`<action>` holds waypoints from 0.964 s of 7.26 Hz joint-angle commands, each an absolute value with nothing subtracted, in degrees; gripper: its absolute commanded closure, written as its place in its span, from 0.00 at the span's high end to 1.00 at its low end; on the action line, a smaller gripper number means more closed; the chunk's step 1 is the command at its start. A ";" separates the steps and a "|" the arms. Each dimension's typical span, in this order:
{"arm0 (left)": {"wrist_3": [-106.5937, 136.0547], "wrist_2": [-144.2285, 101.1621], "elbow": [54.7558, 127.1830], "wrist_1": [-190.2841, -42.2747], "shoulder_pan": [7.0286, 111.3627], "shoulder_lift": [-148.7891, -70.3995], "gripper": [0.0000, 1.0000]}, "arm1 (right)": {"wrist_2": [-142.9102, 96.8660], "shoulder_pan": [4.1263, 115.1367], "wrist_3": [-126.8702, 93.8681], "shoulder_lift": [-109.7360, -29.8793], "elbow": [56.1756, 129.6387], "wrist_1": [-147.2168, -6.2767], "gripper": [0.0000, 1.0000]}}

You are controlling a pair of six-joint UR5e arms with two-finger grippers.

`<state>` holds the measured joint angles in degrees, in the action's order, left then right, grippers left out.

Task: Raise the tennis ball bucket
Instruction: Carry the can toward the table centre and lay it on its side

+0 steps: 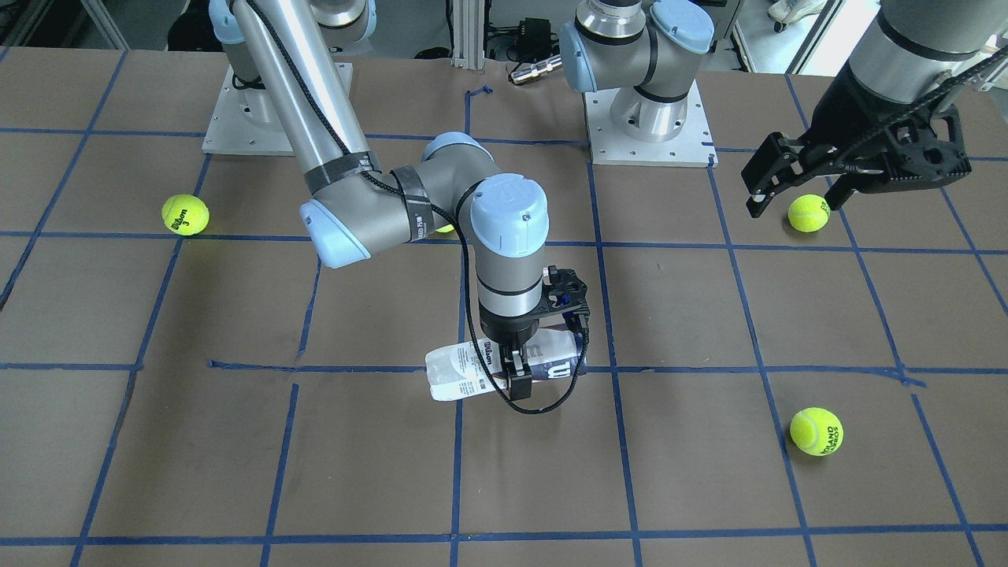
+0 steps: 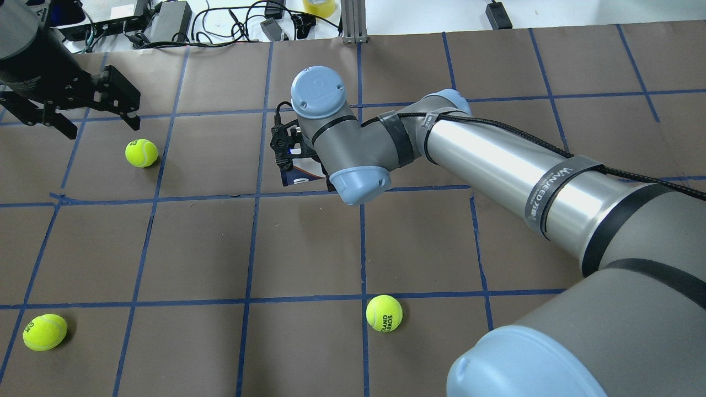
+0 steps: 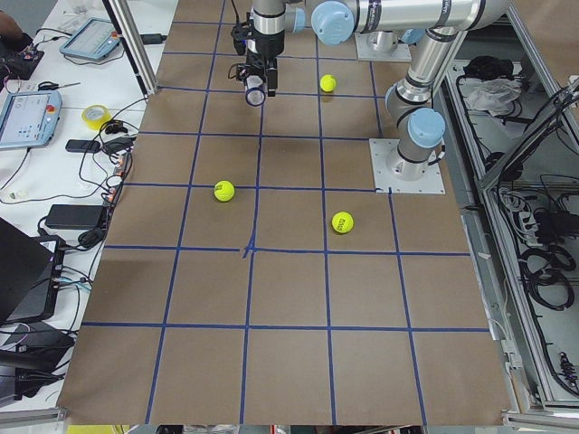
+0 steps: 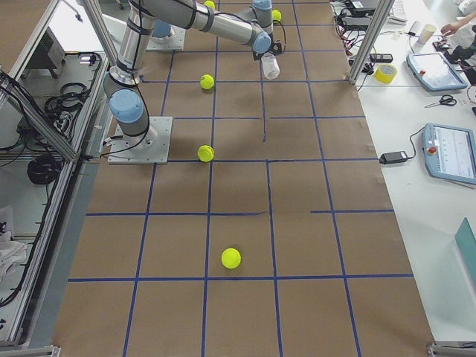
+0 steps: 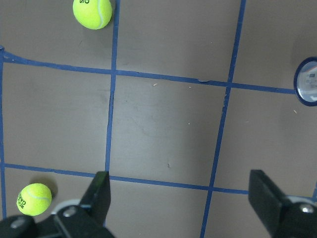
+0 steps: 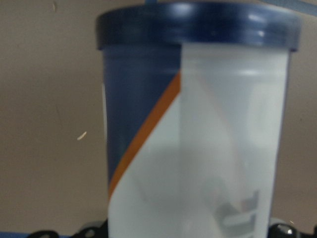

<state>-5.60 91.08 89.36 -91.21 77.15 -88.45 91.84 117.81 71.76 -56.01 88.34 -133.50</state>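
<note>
Front-facing exterior view shows one tennis ball bucket [image 1: 472, 374] held sideways near the middle of the counter [image 1: 236, 472], clamped in the jaws of the right gripper [image 1: 516, 368]. The left gripper [image 1: 795, 203] hangs with jaws spread, empty. Three tennis balls [image 1: 185, 214] show fully, and a fourth peeks from behind the right arm [image 1: 299, 87]. Overhead shows three balls. Left wrist view shows two. Right wrist view shows one bucket, close up.

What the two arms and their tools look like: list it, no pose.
The right arm and left arm: silver tubes, grey joints, light-blue round caps. Black braided cable runs along each; the right wears black straps, one lettered white. Right tool and left tool: black, angular, two-fingered.
</note>
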 commanded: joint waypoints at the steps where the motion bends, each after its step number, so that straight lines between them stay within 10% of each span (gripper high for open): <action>1: -5.97 91.32 89.39 -91.58 77.25 -88.59 1.00 | 92.19 119.96 67.86 -53.81 88.42 -134.56 0.67; 3: -6.06 91.23 89.21 -92.11 77.86 -87.72 1.00 | 92.64 120.15 67.51 -53.44 88.42 -134.82 0.78; 4: -6.06 91.06 89.30 -92.11 77.70 -87.89 1.00 | 92.38 120.06 67.59 -53.18 88.59 -134.82 1.00; 7: -7.64 91.05 89.30 -93.43 77.26 -88.41 1.00 | 92.64 120.06 67.85 -53.78 88.69 -134.12 1.00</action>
<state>-6.64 91.06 89.26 -93.28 77.49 -88.02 92.66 120.06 67.54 -53.32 88.99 -134.51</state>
